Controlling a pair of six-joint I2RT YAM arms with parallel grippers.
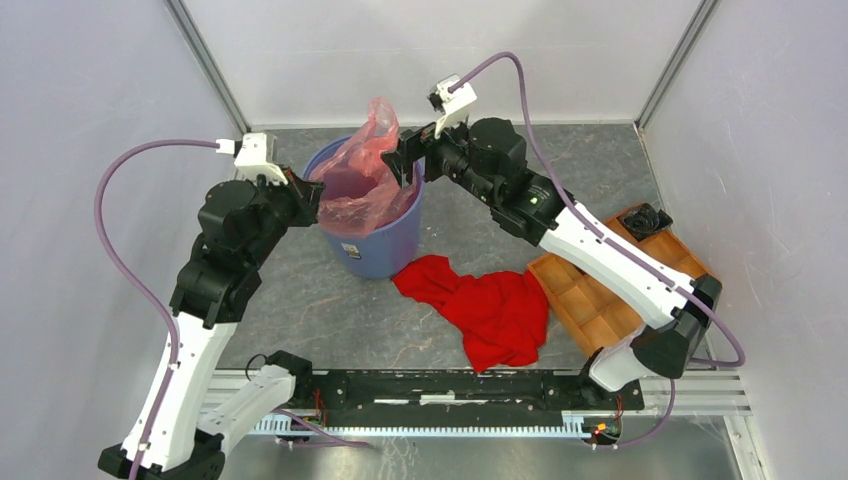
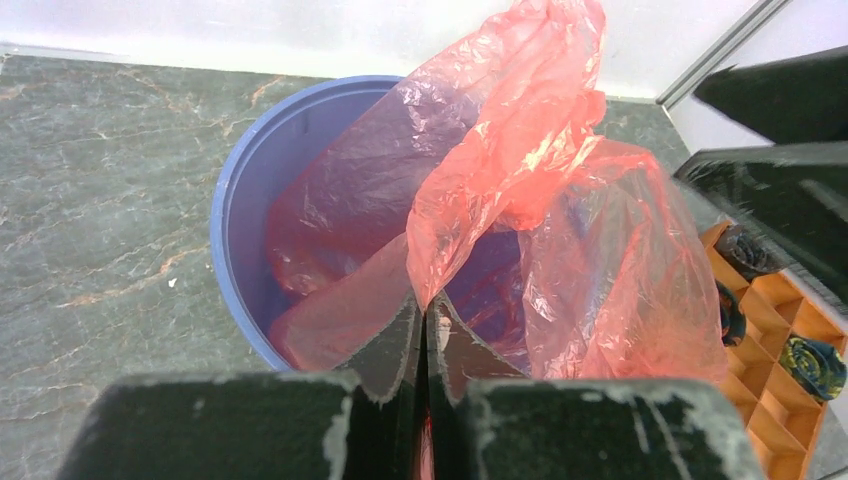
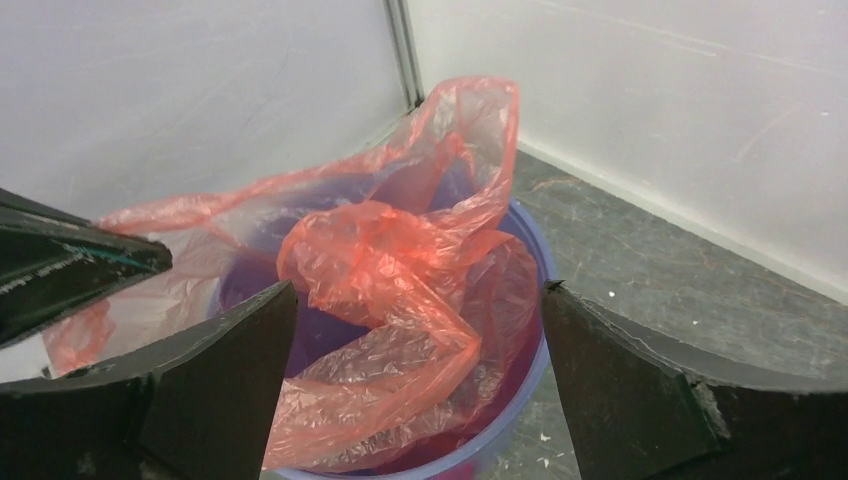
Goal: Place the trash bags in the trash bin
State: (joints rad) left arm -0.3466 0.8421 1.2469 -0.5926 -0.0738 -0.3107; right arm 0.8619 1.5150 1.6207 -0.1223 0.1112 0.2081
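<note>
The round blue trash bin (image 1: pixel 385 245) stands at the back middle of the table. The red-orange translucent trash bag (image 1: pixel 362 170) lies partly inside it, with one end sticking up above the far rim. My left gripper (image 1: pixel 312 198) is at the bin's left rim and is shut on a fold of the bag (image 2: pixel 500 150), over the bin (image 2: pixel 235 200). My right gripper (image 1: pixel 408 158) is at the bin's right rim, open and empty, its fingers (image 3: pixel 230 360) either side of the crumpled bag (image 3: pixel 400 300) above the bin (image 3: pixel 525 385).
An opaque red cloth (image 1: pixel 490 305) lies on the table in front of the bin. An orange-brown compartment tray (image 1: pixel 600 290) with dark items sits at the right, under the right arm; it also shows in the left wrist view (image 2: pixel 775 350). Enclosure walls stand close behind.
</note>
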